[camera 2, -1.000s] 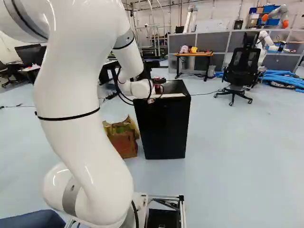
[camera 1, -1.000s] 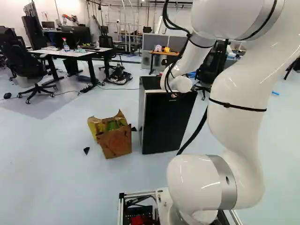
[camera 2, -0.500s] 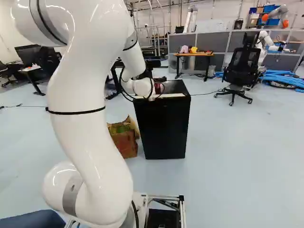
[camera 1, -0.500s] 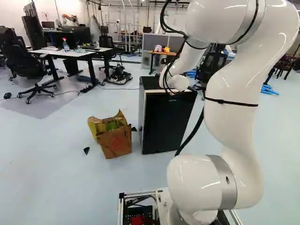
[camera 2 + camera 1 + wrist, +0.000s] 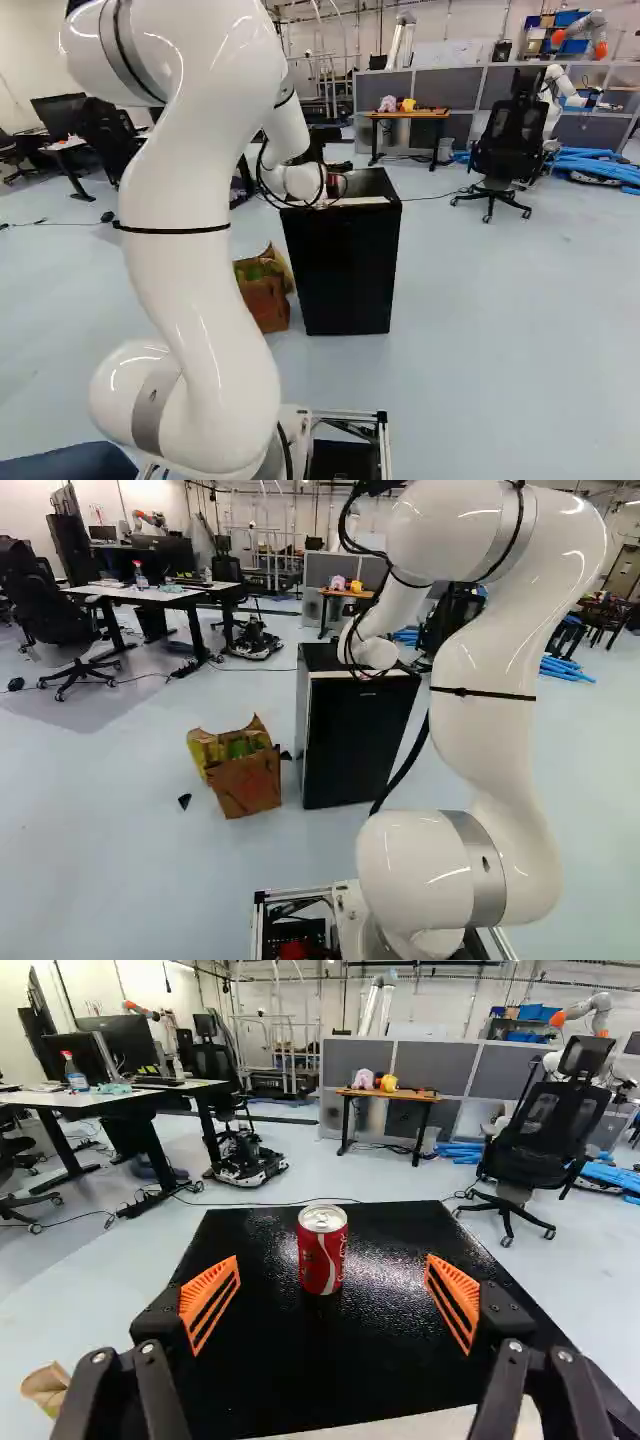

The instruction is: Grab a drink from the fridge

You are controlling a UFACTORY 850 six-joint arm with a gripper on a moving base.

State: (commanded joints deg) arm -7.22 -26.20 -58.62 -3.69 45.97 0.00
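Because the red can [image 5: 322, 1250] stands upright on top of the fridge [image 5: 355, 745], its whole side looks open to a level grasp. I'd expect a smooth, slippery metal wall, stiff if sealed but easily dented; whether it's full, and so how heavy, I can't tell. Best to take it round the middle, both orange pads [image 5: 208, 1300] square to it, squeezing moderately. Over the fridge top, the pincer [image 5: 332, 1270] is spread wide and empty, the can just ahead. Down beside the fridge sits a cardboard box [image 5: 250, 780].
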